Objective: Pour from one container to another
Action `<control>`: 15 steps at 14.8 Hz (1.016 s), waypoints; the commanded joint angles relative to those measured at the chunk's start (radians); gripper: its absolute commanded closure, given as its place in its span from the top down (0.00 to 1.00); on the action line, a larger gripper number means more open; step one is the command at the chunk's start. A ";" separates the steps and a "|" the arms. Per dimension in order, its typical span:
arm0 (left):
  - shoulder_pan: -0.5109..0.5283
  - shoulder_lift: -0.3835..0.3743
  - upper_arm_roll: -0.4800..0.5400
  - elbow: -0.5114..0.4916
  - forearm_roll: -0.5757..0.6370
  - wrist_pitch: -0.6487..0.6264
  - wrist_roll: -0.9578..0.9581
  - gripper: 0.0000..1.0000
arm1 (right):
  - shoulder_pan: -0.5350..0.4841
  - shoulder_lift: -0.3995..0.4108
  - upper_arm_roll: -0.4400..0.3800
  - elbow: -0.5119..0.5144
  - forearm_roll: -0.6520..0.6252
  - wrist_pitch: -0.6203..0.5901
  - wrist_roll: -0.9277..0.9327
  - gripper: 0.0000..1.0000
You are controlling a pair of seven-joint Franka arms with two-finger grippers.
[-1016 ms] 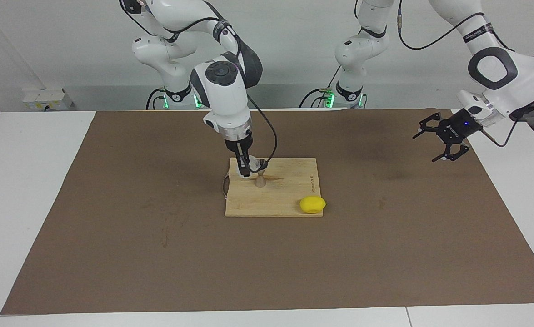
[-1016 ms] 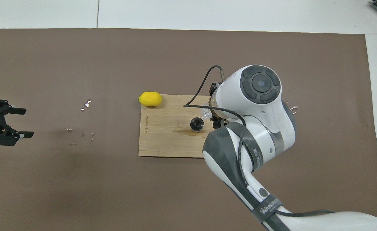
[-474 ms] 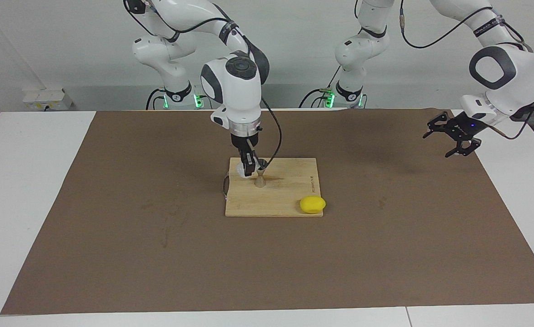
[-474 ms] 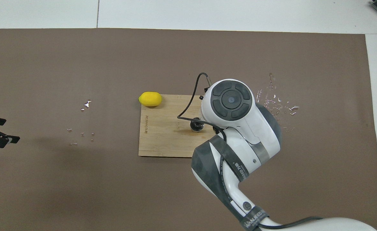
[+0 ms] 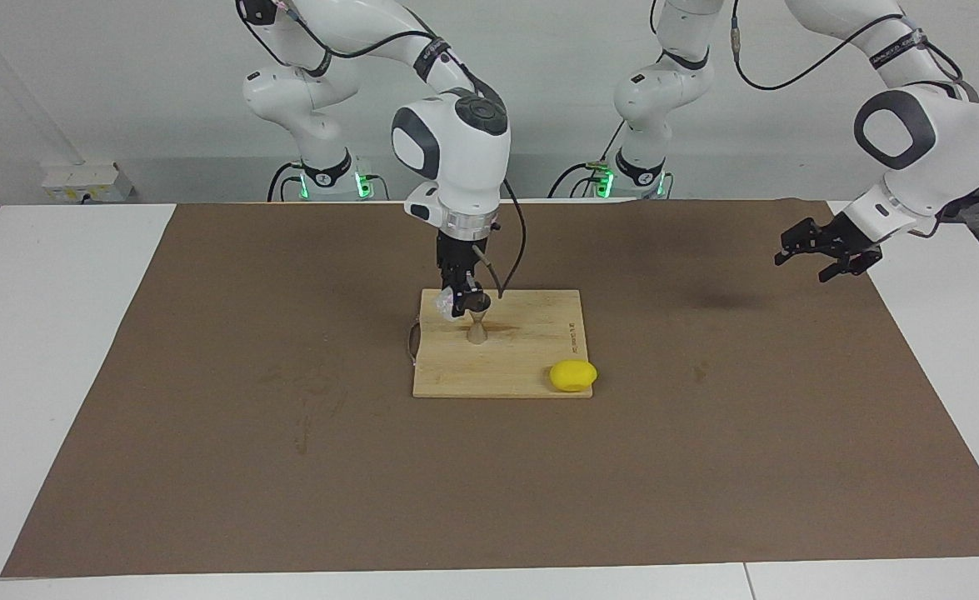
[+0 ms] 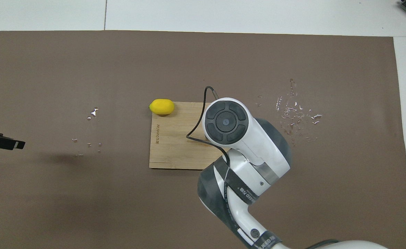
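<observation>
A small silvery jigger [image 5: 477, 327] stands upright on the wooden board [image 5: 531, 358]. My right gripper [image 5: 458, 302] reaches down from above it and is shut on the clear glass cup [image 5: 442, 307]. The cup hangs tilted at the jigger's rim, on the side toward the right arm's end of the table. In the overhead view the right arm's wrist hides both the cup and the jigger. My left gripper [image 5: 801, 267] hangs open and holds nothing, high over the mat's edge at the left arm's end [image 6: 6, 142].
A yellow lemon [image 5: 573, 375] [image 6: 161, 106] lies at the board's [image 6: 175, 145] corner farthest from the robots. Spilled drops [image 6: 296, 114] glisten on the brown mat toward the right arm's end, and a few toward the left arm's end [image 6: 93, 112].
The right arm's wrist has swung over the jigger, turning the held cup with it. The left gripper has drawn back toward its own end of the table.
</observation>
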 commanded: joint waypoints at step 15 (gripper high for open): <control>0.040 -0.009 0.004 0.044 0.046 -0.089 -0.510 1.00 | -0.079 -0.007 0.003 0.022 0.233 -0.014 0.015 0.00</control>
